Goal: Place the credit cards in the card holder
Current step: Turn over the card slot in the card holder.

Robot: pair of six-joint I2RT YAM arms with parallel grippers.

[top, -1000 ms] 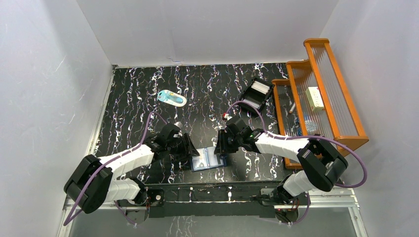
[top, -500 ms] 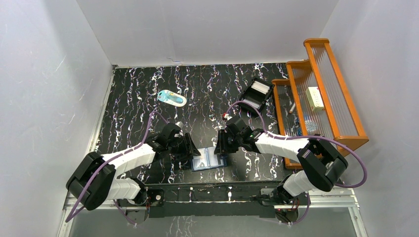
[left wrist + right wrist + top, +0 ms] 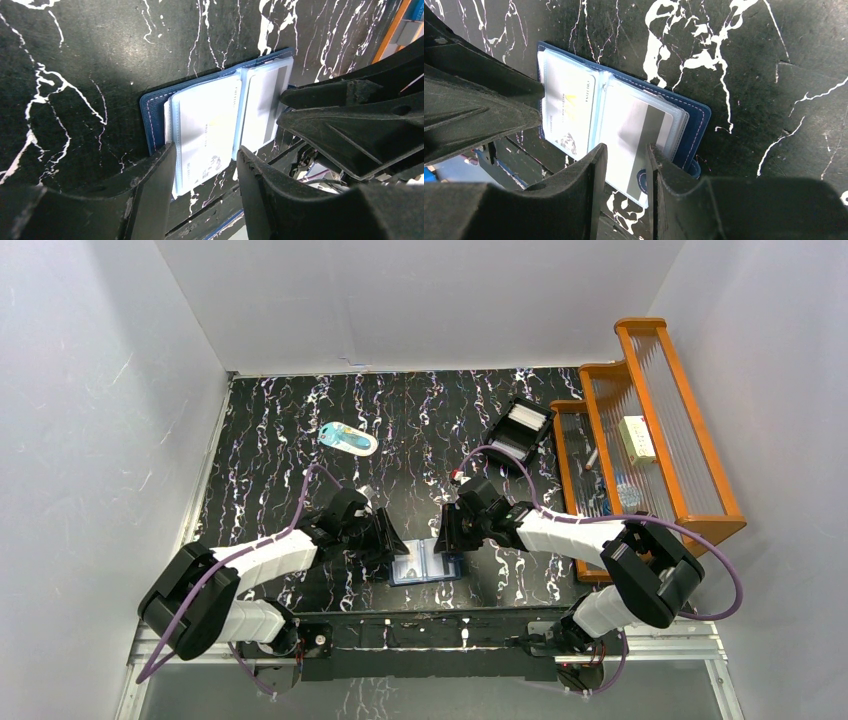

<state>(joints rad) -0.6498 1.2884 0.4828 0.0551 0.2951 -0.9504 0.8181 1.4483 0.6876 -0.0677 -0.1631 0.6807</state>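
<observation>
The navy card holder [image 3: 425, 564] lies open near the table's front edge, its clear pockets facing up. In the left wrist view a white printed credit card [image 3: 207, 127] sits in its left half, inside the blue border [image 3: 152, 115]. In the right wrist view a white card with a grey stripe [image 3: 639, 132] lies in the right half. My left gripper [image 3: 205, 165] is open, its fingers straddling the near end of the printed card. My right gripper [image 3: 624, 160] is open too, fingertips low over the striped card. I cannot tell whether either one touches.
A black box tray [image 3: 520, 428] with white cards stands at the back right. A pale-blue-and-white oval item [image 3: 349, 439] lies at the back left. An orange wooden rack [image 3: 640, 420] lines the right side. The two grippers [image 3: 392, 545] [image 3: 448, 537] stand close together.
The left arm has edged slightly to the right, toward the card holder. The right arm looks unchanged, and the holder has shifted slightly to the right.
</observation>
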